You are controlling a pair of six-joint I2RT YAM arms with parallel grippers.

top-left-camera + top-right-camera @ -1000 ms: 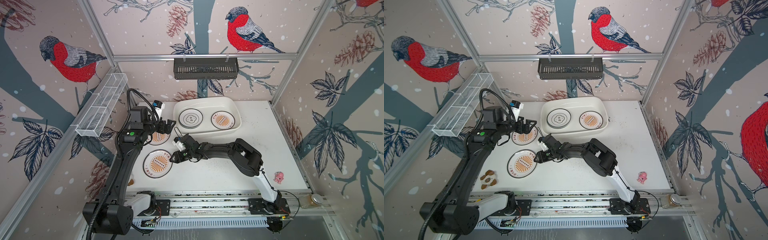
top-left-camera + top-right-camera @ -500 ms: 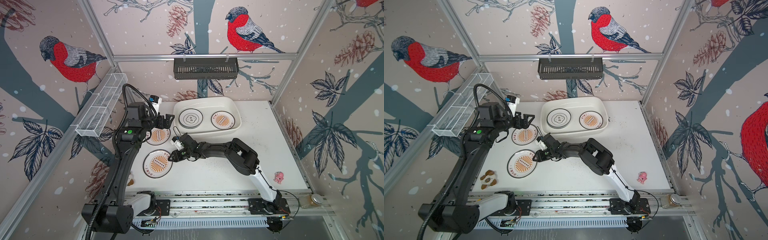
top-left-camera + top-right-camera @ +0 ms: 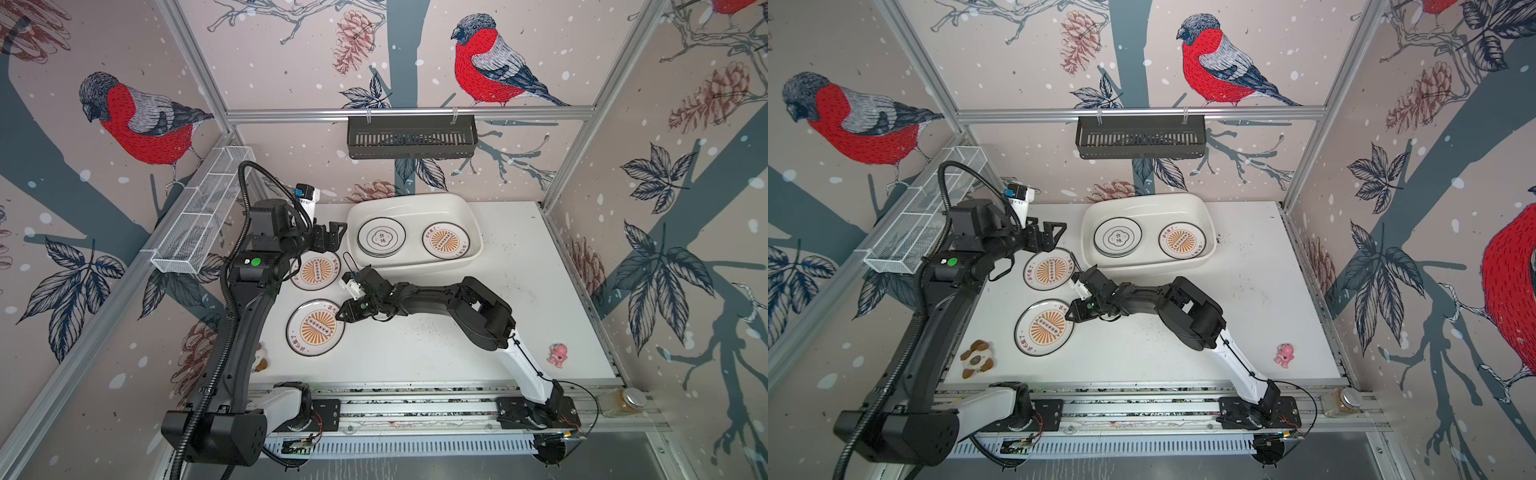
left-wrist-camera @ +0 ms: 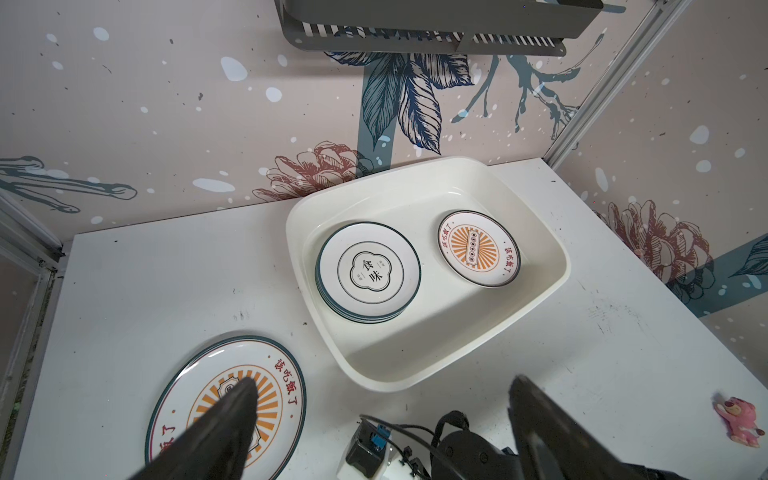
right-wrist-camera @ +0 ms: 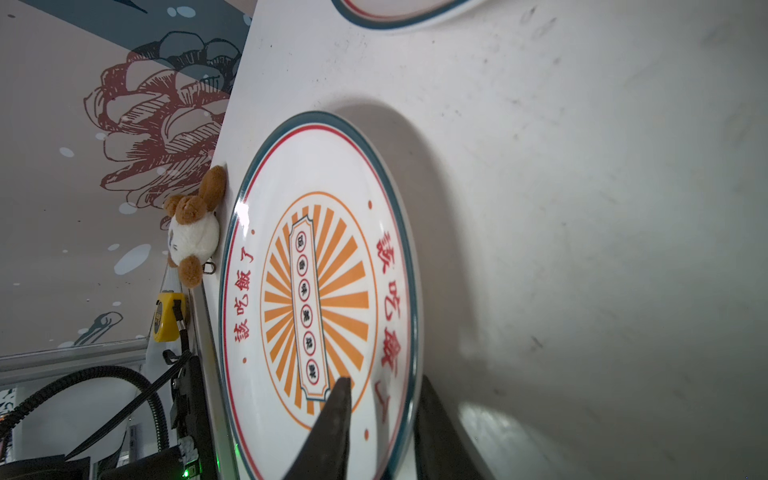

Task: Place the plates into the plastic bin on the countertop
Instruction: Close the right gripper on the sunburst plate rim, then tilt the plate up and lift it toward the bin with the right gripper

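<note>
two claw fingers (image 5: 329, 428) astride plate (image 5: 316, 291), wrist-only

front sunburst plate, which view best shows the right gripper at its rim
Right wrist view: the front sunburst plate fills it, the right gripper straddling its rim, one finger over the face, one outside. Both top views show it small, the gripper hiding the contact. Left wrist view shows only the farther plate.
</note>
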